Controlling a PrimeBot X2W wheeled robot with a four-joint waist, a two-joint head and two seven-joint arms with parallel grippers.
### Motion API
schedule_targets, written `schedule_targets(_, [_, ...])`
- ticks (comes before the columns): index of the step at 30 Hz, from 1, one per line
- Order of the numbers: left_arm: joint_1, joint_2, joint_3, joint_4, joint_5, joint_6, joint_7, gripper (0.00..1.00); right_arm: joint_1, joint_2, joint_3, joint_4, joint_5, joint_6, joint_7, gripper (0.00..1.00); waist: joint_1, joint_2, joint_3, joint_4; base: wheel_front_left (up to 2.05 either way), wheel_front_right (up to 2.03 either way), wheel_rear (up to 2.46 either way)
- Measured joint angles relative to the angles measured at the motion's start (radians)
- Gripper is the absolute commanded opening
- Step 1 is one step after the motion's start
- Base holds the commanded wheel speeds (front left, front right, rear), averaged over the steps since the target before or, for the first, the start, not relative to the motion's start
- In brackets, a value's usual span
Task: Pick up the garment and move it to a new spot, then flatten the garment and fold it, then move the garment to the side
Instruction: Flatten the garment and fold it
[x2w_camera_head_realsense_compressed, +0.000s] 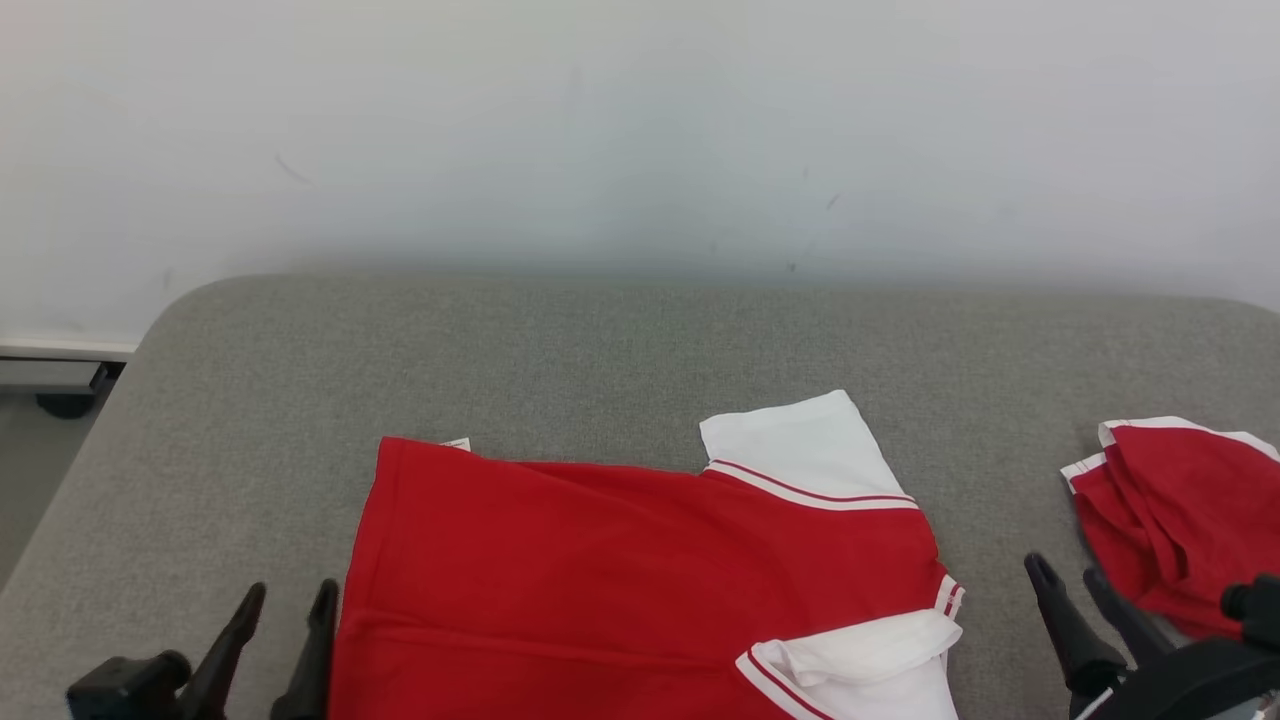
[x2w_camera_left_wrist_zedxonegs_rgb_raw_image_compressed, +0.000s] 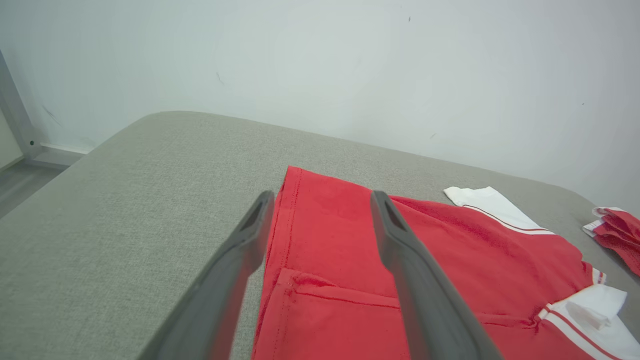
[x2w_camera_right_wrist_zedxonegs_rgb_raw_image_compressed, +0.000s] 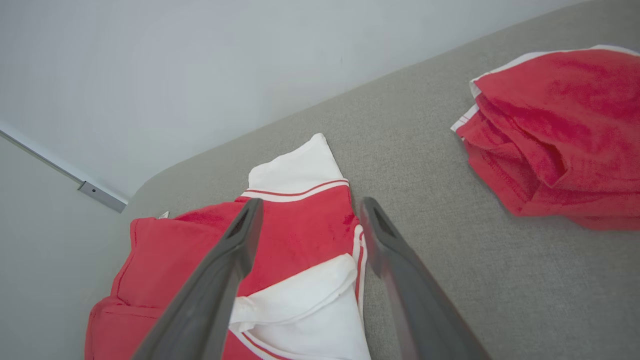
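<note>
As the garment (x2w_camera_head_realsense_compressed: 640, 560) lies spread at the near edge of the surface (x2w_camera_head_realsense_compressed: 600, 340), about midway along it, its long axis runs left to right: hem toward the left edge, white sleeves toward the right. Left fingers (x2w_camera_head_realsense_compressed: 292, 590) stand just beside the hem, spread apart and empty. Right fingers (x2w_camera_head_realsense_compressed: 1065, 570), likewise spread and empty, stand a little clear of the sleeve end, between it and a red pile (x2w_camera_head_realsense_compressed: 1180, 520) near the right edge. Judgement: each arm is nearest its own end of the garment, the left being closer.
</note>
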Motion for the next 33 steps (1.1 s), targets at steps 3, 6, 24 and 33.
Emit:
schedule_targets(3, [-0.004, -0.01, -0.007, -0.049, 0.058, 0.002, -0.002, 1.0, -0.037, 0.01, 0.01, 0.007, -0.052, 0.001, -0.074, 1.0, 0.0, 0.0, -0.016, -0.002, 0.0, 0.0, 0.0])
schedule_targets(6, [-0.004, -0.013, -0.012, -0.088, 0.109, 0.008, -0.002, 1.0, -0.082, 0.016, 0.005, 0.051, -0.102, 0.0, -0.167, 1.0, 0.0, 0.0, -0.032, -0.012, 0.0, 0.0, 0.0])
schedule_targets(24, [0.077, -0.104, 0.198, -0.015, 0.165, 0.019, 0.015, 1.0, -0.125, 0.031, 0.118, 0.207, -0.192, 0.056, -0.339, 1.0, 0.0, 0.0, -0.08, -0.056, 0.0, 0.0, 0.0])
schedule_targets(33, [0.101, -0.14, 0.225, -0.027, 0.219, 0.019, 0.039, 1.0, -0.14, 0.032, 0.132, 0.247, -0.197, 0.074, -0.382, 1.0, 0.0001, 0.0, -0.081, -0.052, 0.0, 0.0, 0.0])
